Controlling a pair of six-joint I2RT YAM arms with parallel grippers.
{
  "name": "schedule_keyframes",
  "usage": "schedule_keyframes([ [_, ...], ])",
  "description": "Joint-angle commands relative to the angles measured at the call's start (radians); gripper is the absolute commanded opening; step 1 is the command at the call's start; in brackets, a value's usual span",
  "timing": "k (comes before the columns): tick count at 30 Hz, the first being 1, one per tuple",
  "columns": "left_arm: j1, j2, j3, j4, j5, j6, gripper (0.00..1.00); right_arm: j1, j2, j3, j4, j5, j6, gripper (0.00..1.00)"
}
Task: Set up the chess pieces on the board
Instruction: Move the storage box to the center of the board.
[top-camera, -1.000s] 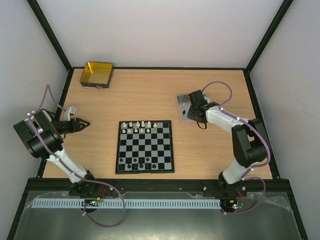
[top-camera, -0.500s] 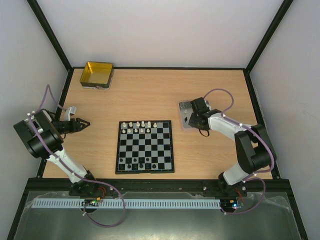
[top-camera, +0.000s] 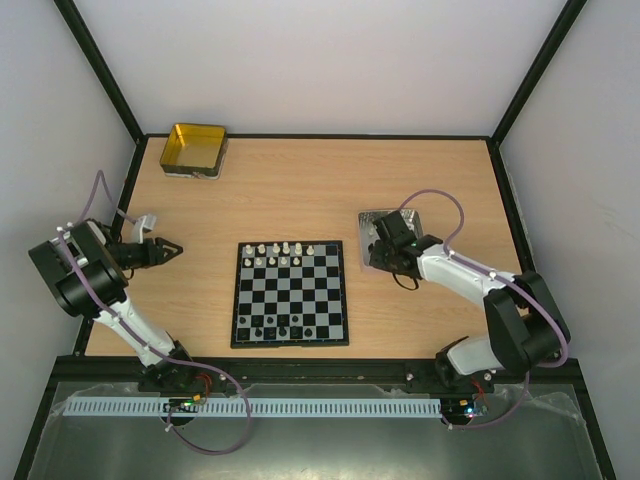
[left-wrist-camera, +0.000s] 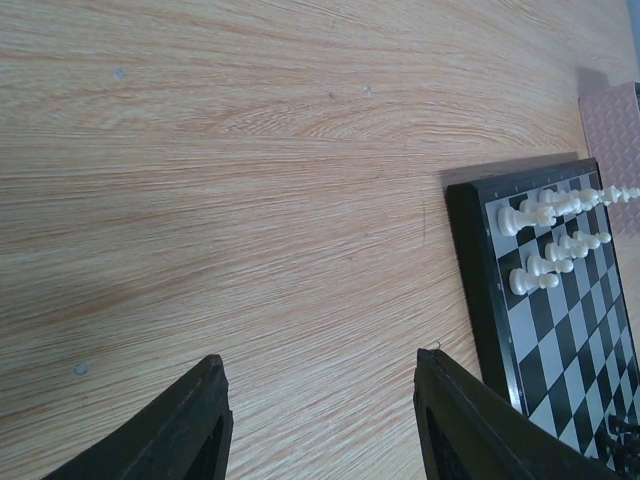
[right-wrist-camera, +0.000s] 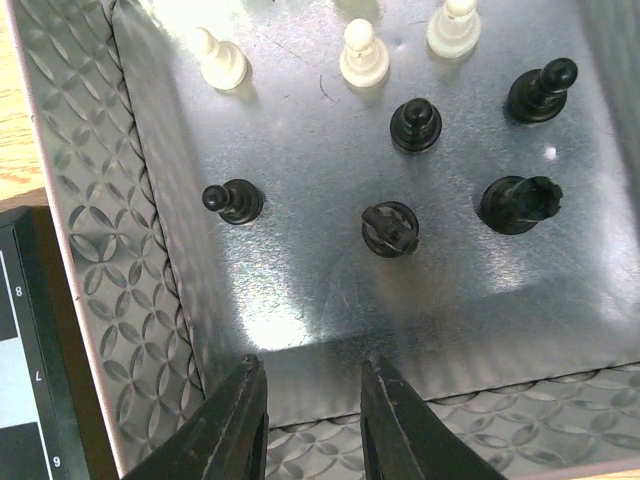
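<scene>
The board (top-camera: 237, 300) lies at the table's middle, with white chess pieces (top-camera: 281, 254) on its far rows and black ones (top-camera: 272, 325) on its near rows. More pieces stand in the silver tray (right-wrist-camera: 62, 200): white pawns (right-wrist-camera: 363, 58) at its far side and several black pieces (right-wrist-camera: 390, 228) nearer. My right gripper (right-wrist-camera: 312, 368) is open and empty, low over the tray's near rim; the top view shows it (top-camera: 381, 250) there. My left gripper (top-camera: 172, 250) is open and empty over bare wood left of the board (left-wrist-camera: 478, 260).
A gold-yellow tin (top-camera: 193, 150) stands at the far left corner. The tray (top-camera: 373, 218) sits just right of the board's far corner. Black frame rails edge the table.
My right gripper has moved nearer and lower, and the tray has moved nearer with it. The left arm has not moved.
</scene>
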Motion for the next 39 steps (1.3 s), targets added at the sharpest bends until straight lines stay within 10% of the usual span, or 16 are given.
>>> schedule_keyframes([
  [1,-0.015,-0.041,-0.020,-0.012,0.007,-0.002,0.51,0.005,-0.029,-0.015,-0.024,0.008,0.028,0.26],
  [39,-0.055,-0.109,-0.028,0.000,-0.033,-0.036,0.51,0.295,-0.270,-0.266,-0.032,-0.034,0.284,0.25],
])
